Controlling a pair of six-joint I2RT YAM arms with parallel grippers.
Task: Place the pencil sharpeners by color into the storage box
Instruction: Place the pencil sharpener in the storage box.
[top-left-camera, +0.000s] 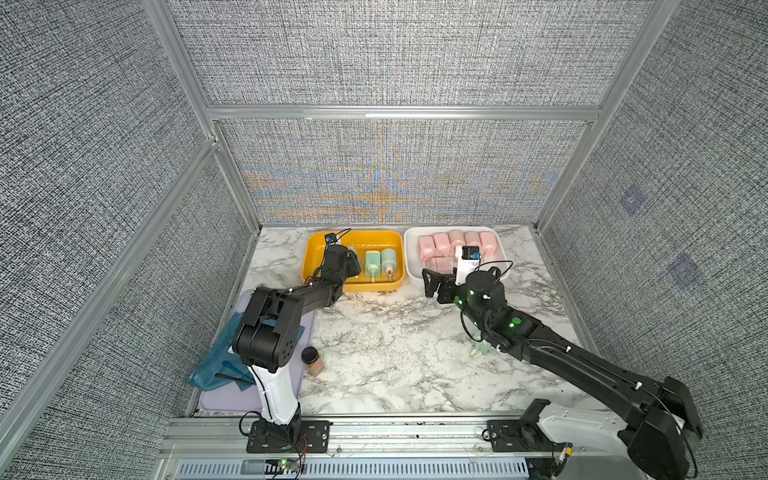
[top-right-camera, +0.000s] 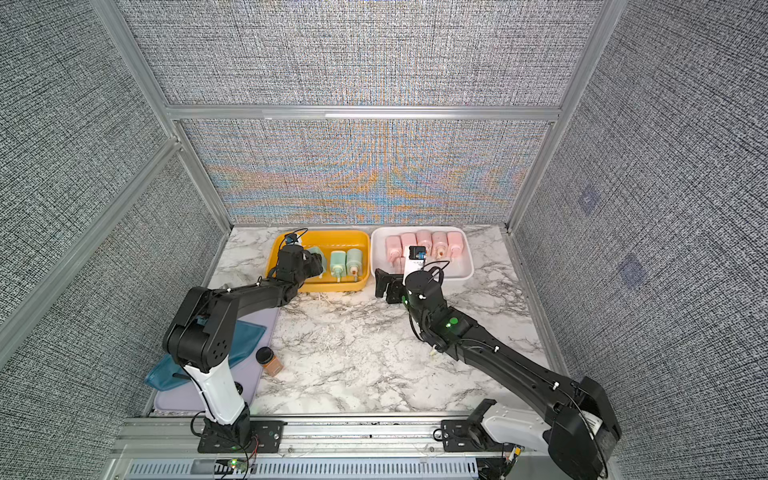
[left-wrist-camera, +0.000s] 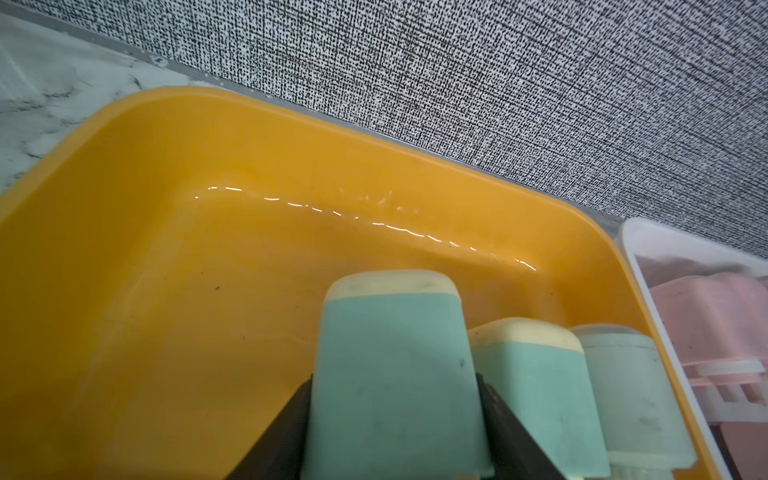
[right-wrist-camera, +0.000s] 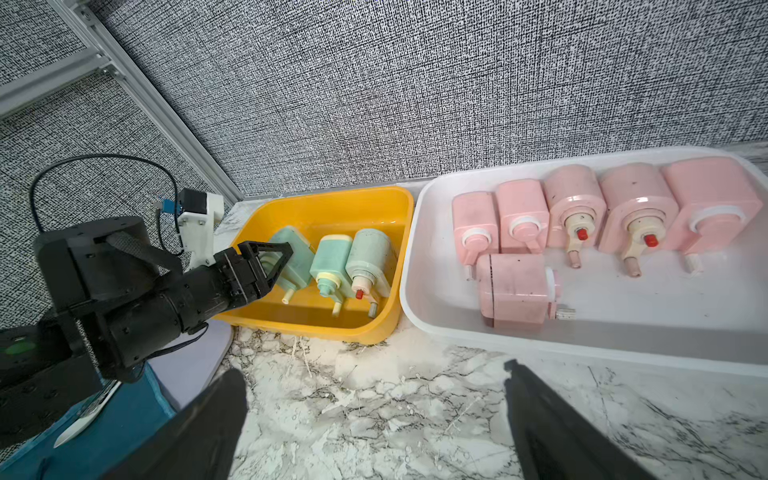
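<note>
The yellow storage box (top-left-camera: 374, 241) (left-wrist-camera: 166, 249) holds three mint green pencil sharpeners. My left gripper (left-wrist-camera: 395, 378) (right-wrist-camera: 270, 257) is shut on the leftmost one (left-wrist-camera: 395, 353) (right-wrist-camera: 293, 257), low inside the box. The other two (top-left-camera: 372, 262) (top-left-camera: 389, 259) lie beside it. The white box (top-left-camera: 453, 228) (right-wrist-camera: 582, 332) holds several pink sharpeners (right-wrist-camera: 575, 208), one lying sideways in front (right-wrist-camera: 513, 289). My right gripper (top-left-camera: 432, 286) (right-wrist-camera: 374, 370) hangs open and empty over the marble before the boxes. Another green sharpener (top-left-camera: 481, 348) lies on the table, partly hidden under the right arm.
A small brown jar with a black lid (top-left-camera: 312, 361) stands near the left arm's base. A blue pouch (top-left-camera: 216, 365) lies on a lavender board (top-left-camera: 224, 399) at the front left. Fabric walls on metal frames close in three sides.
</note>
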